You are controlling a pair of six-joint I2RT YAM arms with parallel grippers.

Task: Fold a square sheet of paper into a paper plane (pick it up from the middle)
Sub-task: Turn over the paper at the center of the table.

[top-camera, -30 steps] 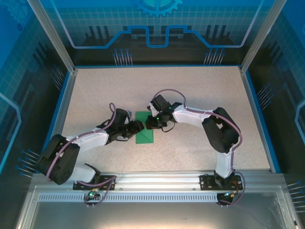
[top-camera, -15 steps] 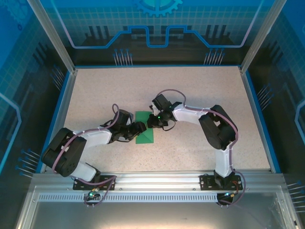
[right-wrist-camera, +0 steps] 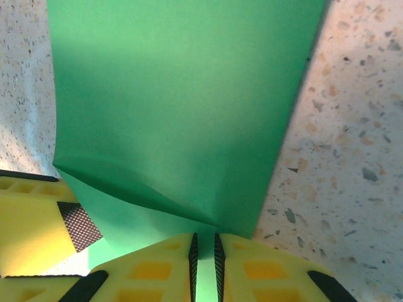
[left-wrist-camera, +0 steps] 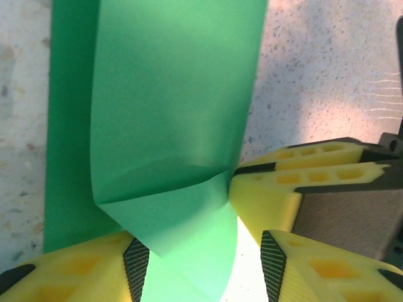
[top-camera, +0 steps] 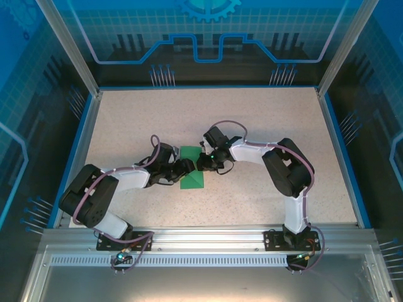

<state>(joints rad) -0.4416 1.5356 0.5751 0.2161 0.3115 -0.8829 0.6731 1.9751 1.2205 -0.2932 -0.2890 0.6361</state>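
Note:
The square sheet of paper (top-camera: 192, 179) lies green and partly folded in the middle of the table, both grippers meeting at its upper part. My right gripper (top-camera: 203, 162) is shut on a raised edge of the sheet (right-wrist-camera: 189, 94), the paper pinched between its yellow fingers (right-wrist-camera: 151, 270). My left gripper (top-camera: 184, 167) reaches in from the left. In the left wrist view its jaws (left-wrist-camera: 204, 255) stand apart around a lifted flap of the paper (left-wrist-camera: 170, 113), not pressing it. A right finger (left-wrist-camera: 283, 189) sits just beyond that flap.
The speckled tabletop (top-camera: 264, 119) is bordered by a blue rim (top-camera: 337, 151) and an aluminium rail (top-camera: 208, 238) at the near edge. Both forearms lie low over the table on either side of the paper.
The left arm has swung its elbow in and nudged its gripper slightly right at the paper, its jaws widening a little. The right gripper keeps its pinch, barely shifting.

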